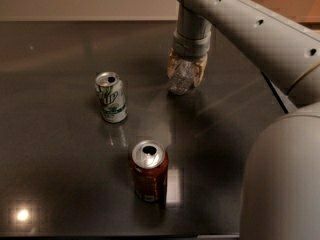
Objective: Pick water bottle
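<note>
1. The water bottle (178, 82) sits between the jaws of the gripper (185, 76), a clear crinkled thing with its lower end on or just above the dark table (55, 49); I cannot tell which.
2. The jaws are partly open and closing, and the tan fingers (201, 70) surround the bottle from both sides, not yet holding it.
3. The gripper points straight down from a grey wrist, and the arm (245, 21) slopes away above and to the right of the jaws.
4. A green-and-white soda can (112, 98) stands upright to the left of the jaws and a little nearer the camera, well apart from the bottle, with bare tabletop in between.
5. A red soda can (149, 171) stands upright well in front of the jaws and slightly left, its opened top facing up; it too is apart from the bottle.
6. Neither can touches the fingers or stands against the bottle.
7. The robot's grey body (285, 184) fills the near right corner, to the right of and below the jaws.
</note>
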### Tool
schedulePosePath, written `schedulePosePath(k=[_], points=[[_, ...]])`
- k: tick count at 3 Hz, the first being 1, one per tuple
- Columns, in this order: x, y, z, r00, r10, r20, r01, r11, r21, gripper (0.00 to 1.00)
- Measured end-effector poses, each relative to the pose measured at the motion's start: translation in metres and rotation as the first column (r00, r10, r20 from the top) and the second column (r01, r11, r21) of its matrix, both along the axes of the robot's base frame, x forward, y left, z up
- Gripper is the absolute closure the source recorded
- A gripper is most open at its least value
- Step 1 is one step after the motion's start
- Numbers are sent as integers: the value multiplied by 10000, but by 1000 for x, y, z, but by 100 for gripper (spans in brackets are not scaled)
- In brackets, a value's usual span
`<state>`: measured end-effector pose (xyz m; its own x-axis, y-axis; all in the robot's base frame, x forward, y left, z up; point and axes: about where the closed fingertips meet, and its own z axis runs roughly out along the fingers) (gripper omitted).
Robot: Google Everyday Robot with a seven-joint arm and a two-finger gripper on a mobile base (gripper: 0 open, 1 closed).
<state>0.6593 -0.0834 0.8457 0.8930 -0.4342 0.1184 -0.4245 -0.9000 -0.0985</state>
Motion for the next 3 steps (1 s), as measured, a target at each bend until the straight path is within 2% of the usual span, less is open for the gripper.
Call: schedulePosePath(k=[1,2,3], points=[[3,0,3,9999,55,138,-53,9999,-161,65],[-2,-1,24,9996,-62,267,58,9999,124,88],[-14,-2,62,9988,-189,446,164,9983,559,100]])
